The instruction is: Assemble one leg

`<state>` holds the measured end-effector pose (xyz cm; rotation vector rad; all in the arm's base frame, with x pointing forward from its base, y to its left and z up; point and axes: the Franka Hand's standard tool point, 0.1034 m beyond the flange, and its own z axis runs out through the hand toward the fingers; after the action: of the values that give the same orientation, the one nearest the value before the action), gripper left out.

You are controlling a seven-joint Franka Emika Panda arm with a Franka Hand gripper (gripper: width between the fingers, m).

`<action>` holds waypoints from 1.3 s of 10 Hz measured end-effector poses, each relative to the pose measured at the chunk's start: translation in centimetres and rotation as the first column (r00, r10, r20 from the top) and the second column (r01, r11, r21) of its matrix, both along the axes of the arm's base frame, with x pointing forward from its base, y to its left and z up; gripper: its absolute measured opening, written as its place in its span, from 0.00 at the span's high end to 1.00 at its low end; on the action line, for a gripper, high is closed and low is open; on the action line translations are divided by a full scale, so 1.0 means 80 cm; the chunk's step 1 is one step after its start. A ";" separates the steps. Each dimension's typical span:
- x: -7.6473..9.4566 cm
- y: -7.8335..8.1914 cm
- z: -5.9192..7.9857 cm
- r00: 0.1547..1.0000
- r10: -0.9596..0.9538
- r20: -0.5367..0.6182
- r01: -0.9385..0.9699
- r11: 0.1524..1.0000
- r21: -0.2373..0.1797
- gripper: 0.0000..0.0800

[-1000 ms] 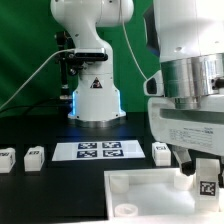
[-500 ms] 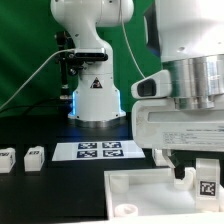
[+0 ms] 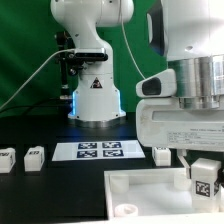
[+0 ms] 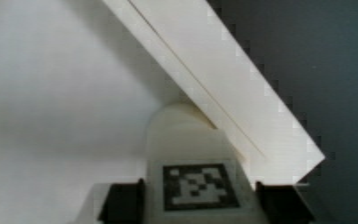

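My gripper (image 4: 197, 200) is clamped on the leg (image 3: 203, 176), its tag visible, and I hold it standing on the white plate (image 3: 135, 190) near its raised edge.

Lower right of frame: claw (image 3: 203, 176) grips a tagged leg (image 3: 204, 178) standing on the white plate (image 3: 150, 195). Marker board (image 3: 98, 150) lies centre on the worktop (image 3: 50, 195).

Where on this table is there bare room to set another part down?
Bare black table lies in front of the two loose blocks and marker board, left of the plate. The exterior view's right is crowded: the gripper holds a leg standing on the plate.
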<state>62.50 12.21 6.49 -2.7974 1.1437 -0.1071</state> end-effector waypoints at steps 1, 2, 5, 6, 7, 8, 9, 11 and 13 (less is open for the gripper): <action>0.000 0.001 0.000 0.994 -0.112 -0.010 0.112 0.994 0.013 0.63; 0.000 0.001 0.000 0.981 -0.195 -0.018 0.195 0.981 0.022 0.63; 0.005 0.010 -0.003 0.781 -0.615 -0.104 0.622 0.782 0.044 0.63; 0.008 0.011 -0.003 0.661 -0.738 -0.133 0.748 0.663 0.039 0.63; 0.010 0.011 -0.003 0.520 -0.838 -0.165 0.853 0.521 0.043 0.63; 0.010 0.010 -0.003 0.413 -0.891 -0.187 0.910 0.413 0.042 0.63; 0.011 0.009 -0.002 0.313 -0.928 -0.204 0.950 0.311 0.041 0.63; 0.010 0.011 -0.003 0.371 -0.907 -0.197 0.928 0.369 0.046 0.62; 0.009 0.011 -0.004 0.434 -0.881 -0.188 0.900 0.433 0.050 0.35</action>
<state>63.23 13.07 6.19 -1.7373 2.4419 0.0834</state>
